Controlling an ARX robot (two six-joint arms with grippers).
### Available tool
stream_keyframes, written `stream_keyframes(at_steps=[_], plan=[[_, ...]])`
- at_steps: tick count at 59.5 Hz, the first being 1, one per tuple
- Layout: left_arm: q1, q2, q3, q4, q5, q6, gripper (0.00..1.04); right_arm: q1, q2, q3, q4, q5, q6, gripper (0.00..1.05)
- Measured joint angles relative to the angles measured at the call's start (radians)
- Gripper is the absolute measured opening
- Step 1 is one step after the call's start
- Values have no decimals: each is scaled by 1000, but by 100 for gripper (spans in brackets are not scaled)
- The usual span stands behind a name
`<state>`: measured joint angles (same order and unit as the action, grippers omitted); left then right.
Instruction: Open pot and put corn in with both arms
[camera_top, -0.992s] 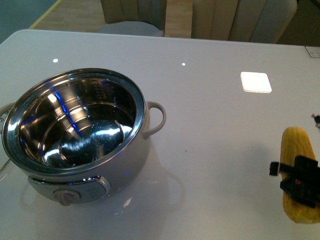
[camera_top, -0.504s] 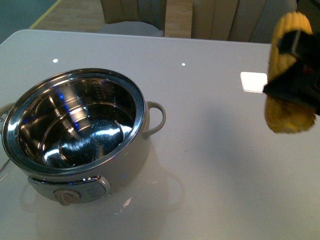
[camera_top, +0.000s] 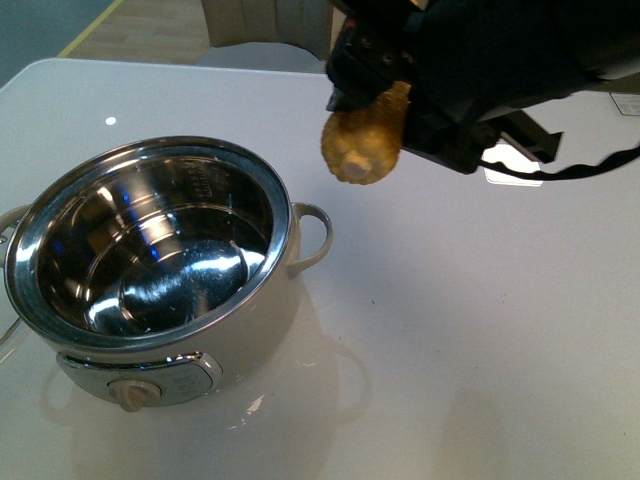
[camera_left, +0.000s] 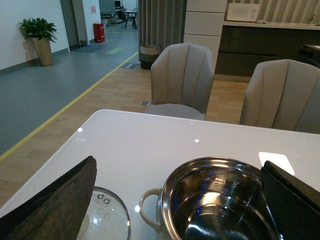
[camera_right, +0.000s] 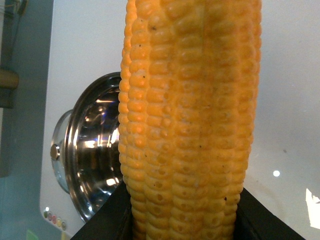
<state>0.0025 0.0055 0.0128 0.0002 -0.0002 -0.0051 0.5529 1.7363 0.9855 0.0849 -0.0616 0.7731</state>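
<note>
**One pot, one corn, one lid: corn held aloft beside the pot**

One pot (camera_top: 150, 260) stands uncovered on the bench (camera_top: 450, 330). Its one glass lid (camera_left: 107, 217) lies just beside it. One corn (camera_top: 365, 140) hangs above the bench near a pot handle, clamped in the right gripper (camera_top: 392, 80). The left gripper (camera_left: 172, 207) is spread wide and empty, facing the pot. Two chairs (camera_left: 182, 75) stand behind the bench.
</note>
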Motion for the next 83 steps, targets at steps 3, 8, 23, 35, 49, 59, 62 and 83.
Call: stream_keyframes(at_steps=[3,8,23,35,49,59,62,83], plan=[[0,0,0,0,0,0,98,12,24,25,0,-9,19,34],[0,0,0,0,0,0,98,38,72,77,-5,-23,48,34],[0,0,0,0,0,0,98,105,214,218,-26,-43,97,34],[0,0,0,0,0,0,98,127,311,305,-36,-57,109,37],[0,0,0,0,0,0,98,163,393,367,-83,-92,105,37],[0,0,0,0,0,0,98,182,419,383,-116,-113,92,37],[0,0,0,0,0,0,98,185,423,387,-128,-114,87,40],[0,0,0,0,0,0,98,192,425,388,-145,-115,69,69]])
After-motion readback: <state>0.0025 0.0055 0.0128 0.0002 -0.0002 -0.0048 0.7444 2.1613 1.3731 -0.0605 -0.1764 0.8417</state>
